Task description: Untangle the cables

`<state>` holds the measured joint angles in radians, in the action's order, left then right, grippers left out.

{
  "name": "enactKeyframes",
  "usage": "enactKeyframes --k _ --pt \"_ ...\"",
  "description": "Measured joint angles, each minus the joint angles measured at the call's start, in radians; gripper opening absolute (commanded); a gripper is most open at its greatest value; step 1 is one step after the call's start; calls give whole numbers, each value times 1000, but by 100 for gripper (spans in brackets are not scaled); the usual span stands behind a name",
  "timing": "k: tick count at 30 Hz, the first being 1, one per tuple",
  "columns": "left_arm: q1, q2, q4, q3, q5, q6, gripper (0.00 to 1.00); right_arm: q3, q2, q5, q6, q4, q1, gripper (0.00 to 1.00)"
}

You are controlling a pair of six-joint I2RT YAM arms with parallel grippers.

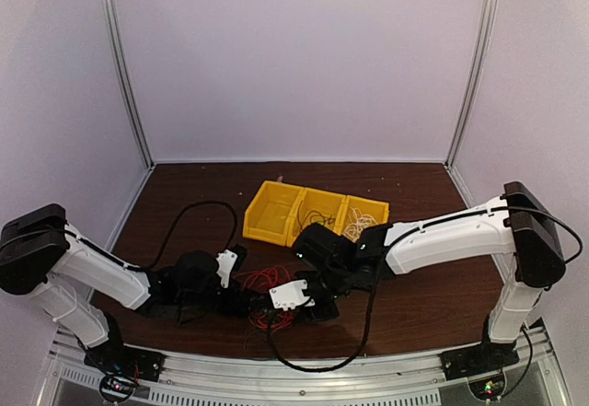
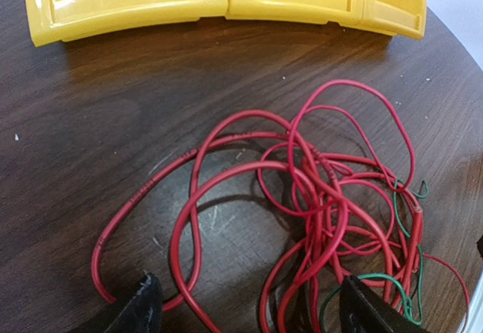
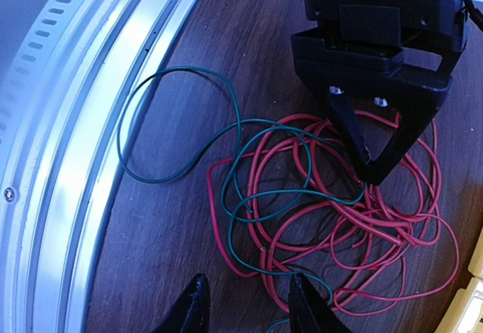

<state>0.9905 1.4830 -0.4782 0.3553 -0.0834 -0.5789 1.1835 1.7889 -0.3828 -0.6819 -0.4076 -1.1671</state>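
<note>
Underneath, table (image 1: pixel 184 194): dark wood grain, carrying everything.
Arms: left arm (image 1: pixel 92 272) and right arm (image 1: pixel 451 236) both reach low and inward, meeting over the near middle of the table.
Yellow bin (image 1: pixel 271 226): three compartments, behind the tangle; a thin dark cable (image 1: pixel 322 216) lies in the middle one, a pale cable (image 1: pixel 365 214) in the right one.
Red cable (image 2: pixel 326 197): many loose loops in one clump on the table, in front of the bin.
Green cable (image 3: pixel 238 114): threaded through the red clump, with one wide loop running out toward the near metal rail (image 3: pixel 68 121).
Left jaws: spread, fingertips (image 2: pixel 147 306) either side of red strands.
Right jaws: slightly parted at the clump's edge, table showing between the fingertips (image 3: pixel 192 306).
</note>
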Motion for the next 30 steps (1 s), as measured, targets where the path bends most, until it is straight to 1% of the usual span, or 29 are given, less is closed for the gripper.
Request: enactKeyframes --k 5,7,11,13,14,15,20,24,26,30 --pt "-7 19 -23 0 13 -7 82 0 55 18 8 19 -5 40" --pt "-8 24 -30 0 16 -9 82 0 69 18 9 19 -5 38" --pt "-8 34 -46 0 19 -11 81 0 76 26 27 32 -5 23" --pt "-8 38 -51 0 19 -11 81 1 76 26 37 39 -5 11" --pt "-8 39 -53 0 19 -11 81 2 76 26 42 40 -5 3" --pt "-8 40 -54 0 19 -11 81 3 76 24 44 38 -5 0" --pt "-8 43 -61 0 19 -13 81 43 69 -7 38 -11 -5 0" --pt "-8 50 -71 0 20 -14 81 93 27 -45 29 -77 -5 0" --pt "-8 54 -78 0 19 -14 82 150 2 -70 25 -135 -3 0" --pt "-8 69 -102 0 19 -14 82 378 -24 -129 15 -282 16 0"
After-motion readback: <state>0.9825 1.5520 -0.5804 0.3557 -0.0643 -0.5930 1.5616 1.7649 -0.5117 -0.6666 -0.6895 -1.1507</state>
